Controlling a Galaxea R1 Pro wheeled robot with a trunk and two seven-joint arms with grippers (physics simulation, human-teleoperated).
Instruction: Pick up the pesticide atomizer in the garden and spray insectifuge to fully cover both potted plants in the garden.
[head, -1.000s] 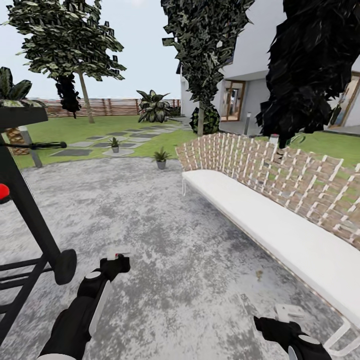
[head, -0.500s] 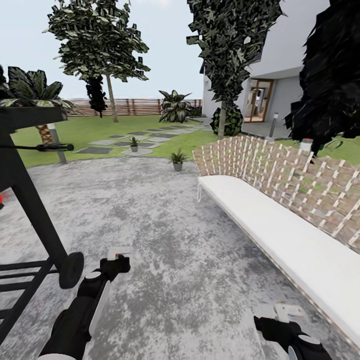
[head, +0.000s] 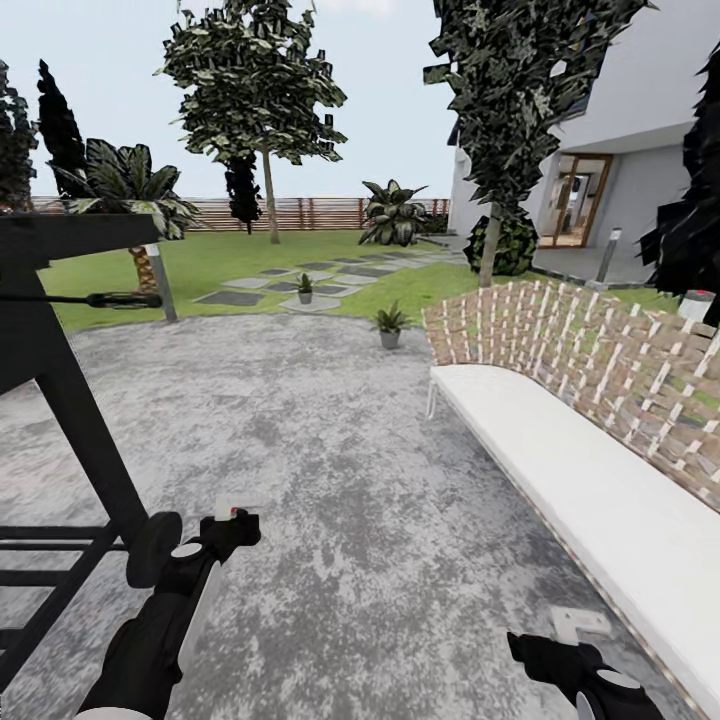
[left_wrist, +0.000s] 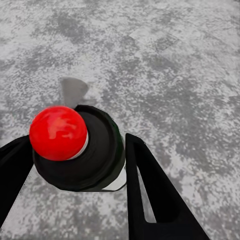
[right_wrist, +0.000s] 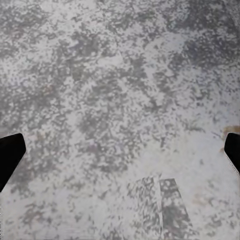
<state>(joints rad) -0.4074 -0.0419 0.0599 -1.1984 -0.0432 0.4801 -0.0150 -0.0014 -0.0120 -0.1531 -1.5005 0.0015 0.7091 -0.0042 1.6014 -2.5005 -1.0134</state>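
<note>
From the head, the left gripper (head: 232, 527) was held low over the grey patio (head: 320, 450), its jaws closed on the atomizer (head: 236, 512); little of the bottle could be seen beyond a pale top and a red spot. The right gripper (head: 548, 648) sat near the bottom edge, the arm behind it largely cut off, and whether it was open could not be told from here. Two potted plants stood far ahead: one (head: 389, 324) at the patio's far rim near the bench (head: 560, 470), the other (head: 305, 289) on the stepping stones (head: 300, 285) in the lawn. A black frame (head: 60, 400) was cut off at the left edge. The fence (head: 300, 213) ran behind the trees.

From the left wrist, the atomizer (left_wrist: 80, 150) sat between two black fingers (left_wrist: 155, 195), its red ball and dark body showing; its lower end was hidden.

From the right wrist, only the black fingertips (right_wrist: 10, 155) showed at opposite edges, wide apart, with bare paving (right_wrist: 120, 100) between them.
</note>
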